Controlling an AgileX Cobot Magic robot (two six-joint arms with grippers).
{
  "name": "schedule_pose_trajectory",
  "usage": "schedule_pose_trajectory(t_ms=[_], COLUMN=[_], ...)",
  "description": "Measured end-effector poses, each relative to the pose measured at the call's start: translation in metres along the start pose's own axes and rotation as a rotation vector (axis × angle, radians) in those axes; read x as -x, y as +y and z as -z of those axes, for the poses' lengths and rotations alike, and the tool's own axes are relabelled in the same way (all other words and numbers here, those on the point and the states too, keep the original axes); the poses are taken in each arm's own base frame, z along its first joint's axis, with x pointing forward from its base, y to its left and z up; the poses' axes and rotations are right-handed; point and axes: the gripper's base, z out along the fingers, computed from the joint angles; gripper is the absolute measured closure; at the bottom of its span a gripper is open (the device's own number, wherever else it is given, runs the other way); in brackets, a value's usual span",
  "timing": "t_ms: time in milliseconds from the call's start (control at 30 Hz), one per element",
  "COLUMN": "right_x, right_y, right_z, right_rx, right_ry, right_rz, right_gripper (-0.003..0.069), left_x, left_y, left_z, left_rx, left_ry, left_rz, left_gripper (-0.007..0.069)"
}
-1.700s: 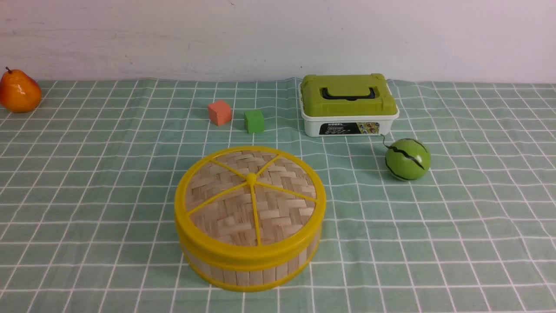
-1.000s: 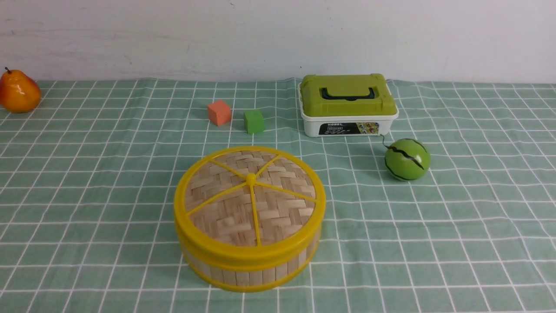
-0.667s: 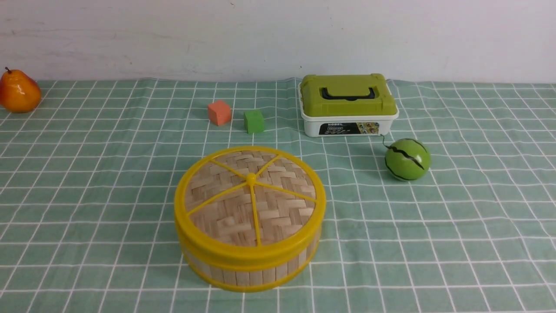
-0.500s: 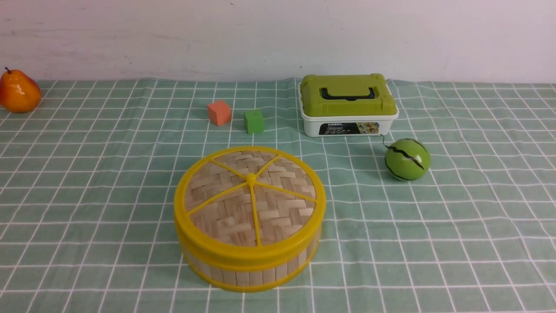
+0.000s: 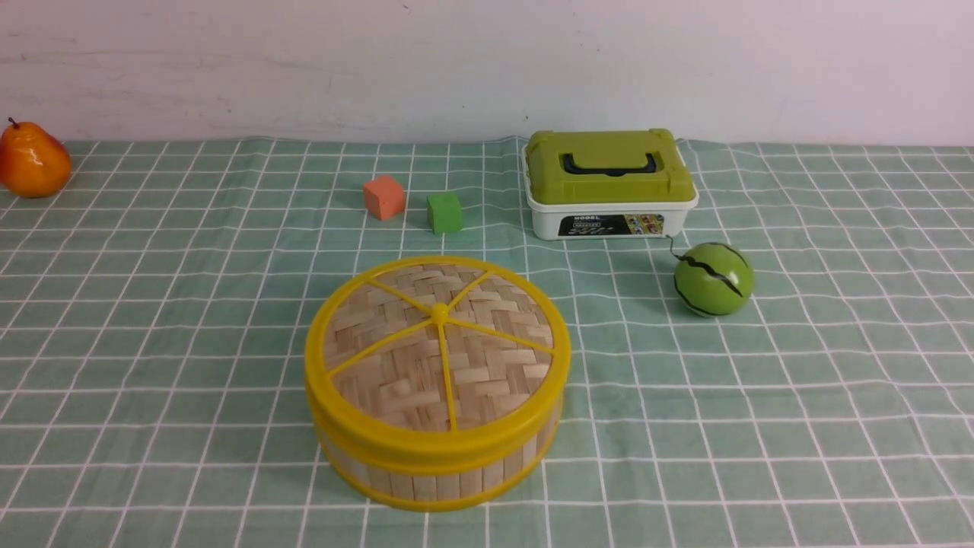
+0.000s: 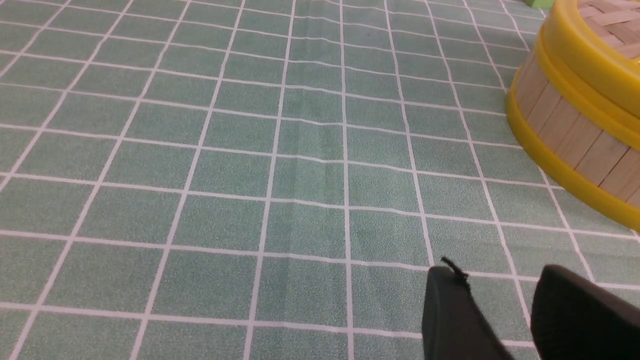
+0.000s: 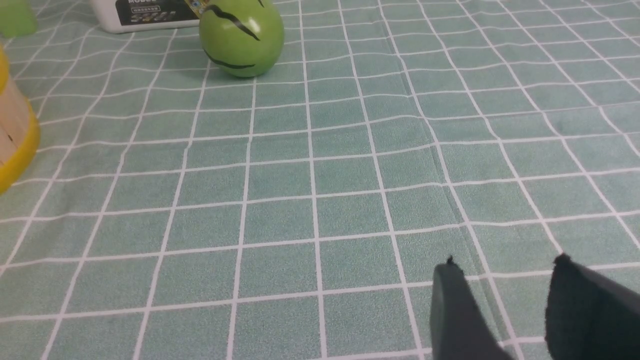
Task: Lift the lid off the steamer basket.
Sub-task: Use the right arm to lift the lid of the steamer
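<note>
The steamer basket (image 5: 437,476) stands near the table's front centre, with pale slat wall and yellow rims. The lid (image 5: 426,365), woven bamboo with yellow rim, spokes and centre knob, sits closed on it. Neither arm shows in the front view. In the left wrist view my left gripper (image 6: 500,280) is open and empty, low over the cloth, with the basket (image 6: 565,130) and lid rim (image 6: 585,65) off to one side. In the right wrist view my right gripper (image 7: 505,272) is open and empty over bare cloth; a sliver of the basket (image 7: 12,135) shows at the frame edge.
A white box with a green lid (image 5: 611,183) stands behind the basket on the right. A green watermelon ball (image 5: 714,279) lies right of the basket, also in the right wrist view (image 7: 241,36). An orange cube (image 5: 384,197), a green cube (image 5: 445,212) and a pear (image 5: 32,162) lie further back.
</note>
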Motion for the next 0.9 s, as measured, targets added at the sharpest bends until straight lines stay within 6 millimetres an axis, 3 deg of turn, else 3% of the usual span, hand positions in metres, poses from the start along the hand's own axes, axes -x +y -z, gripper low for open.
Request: schedule_pose_trajectory(t_ms=[267,333,367,467,567,900], right_x=[0.000,0.000,0.000,0.000,0.003,0.005], right_y=[0.003,0.009,0.009,0.020,0.025,0.025], right_z=[0.000,0.000,0.000,0.002,0.003,0.003], right_rx=[0.029,0.092,0.099,0.216,0.276,0.292], right_ry=[0.002,0.017,0.020,0.081,0.116,0.088], right_rz=[-0.087,-0.338,-0.366,-0.875,-1.116,-1.119], right_gripper=[0.0418,0.0418,0.0418,0.0418,0.0418,0.0418], left_x=[0.000,0.000,0.000,0.000,0.000,0.000], left_y=[0.000,0.000,0.000,0.000,0.000,0.000], left_z=[0.000,0.000,0.000,0.000,0.000,0.000], left_rx=[0.000,0.000,0.000,0.000,0.000,0.000], left_ry=[0.000,0.000,0.000,0.000,0.000,0.000], left_rz=[0.000,0.000,0.000,0.000,0.000,0.000], left_gripper=[0.0386,0.0386,0.0386,0.0386,0.0386,0.0386])
